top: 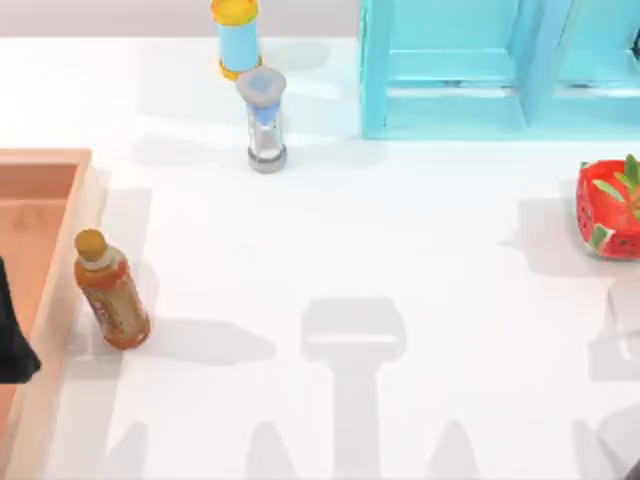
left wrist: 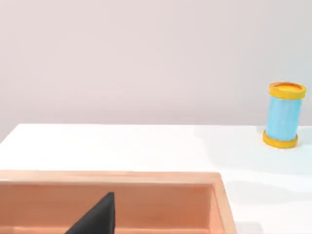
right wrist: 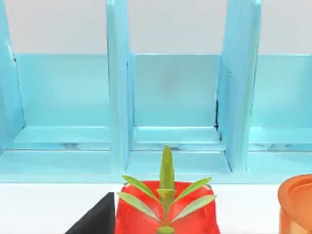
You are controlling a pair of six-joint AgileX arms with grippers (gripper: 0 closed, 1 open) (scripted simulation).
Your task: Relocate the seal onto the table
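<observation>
— Left gripper (top: 14, 335)?
— Over the orange-brown wooden tray (top: 45, 165). Grip: cannot tell.
— Seal?
— Cannot tell where.
— On the white table (top: 400, 250)?
— Just beside the tray, a standing amber drink bottle with yellow-brown cap (top: 110, 290).
— Right gripper (right wrist: 95, 219)?
— Well apart from the tray, facing a red watermelon-patterned planter (right wrist: 165, 214). Grip: cannot tell.

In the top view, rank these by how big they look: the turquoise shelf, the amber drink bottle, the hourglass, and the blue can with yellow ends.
1. turquoise shelf, largest by far, though cropped
2. amber drink bottle
3. hourglass, close to the bottle, slightly smaller
4. blue can with yellow ends, cut off by the edge, so its place is unsure
</observation>
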